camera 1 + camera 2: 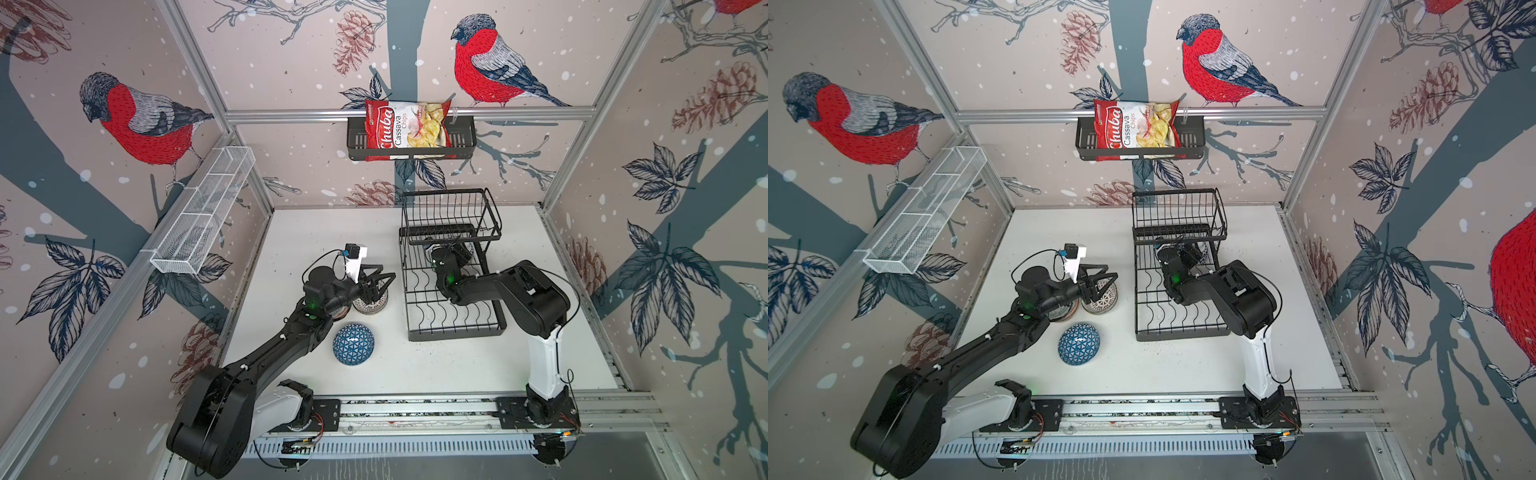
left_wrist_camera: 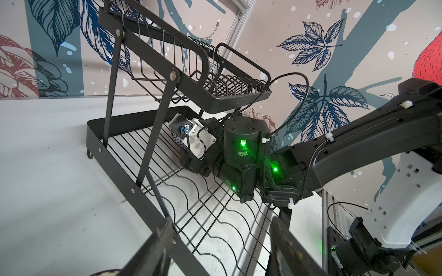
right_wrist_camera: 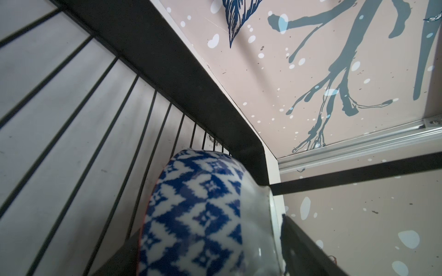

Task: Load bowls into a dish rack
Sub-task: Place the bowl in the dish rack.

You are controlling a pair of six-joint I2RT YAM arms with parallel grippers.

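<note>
A blue-and-white diamond-patterned bowl stands on edge on the base of the dish rack, close to a corner of its frame and beneath the raised basket. In both top views that basket and the right arm cover the bowl almost wholly. The right gripper has a finger on either side of it. Whether they press it or stand just free cannot be told, since both fingers are cut off at the picture's edge.

Beside the rack, on the white table, the left gripper hangs over a grey-striped bowl with its fingers spread, pinching nothing. An orange-red bowl, on that bowl's side away from the rack, is mostly hidden under the left arm. Near the rack's front corner on the same side, a blue-triangle bowl lies upside down, apart from the rack.

On the wall behind the rack hangs a black wall basket holding a red bag that reads "Chuba Cassava Chips". A white mesh tray is mounted on the side wall, well apart from the rack.
</note>
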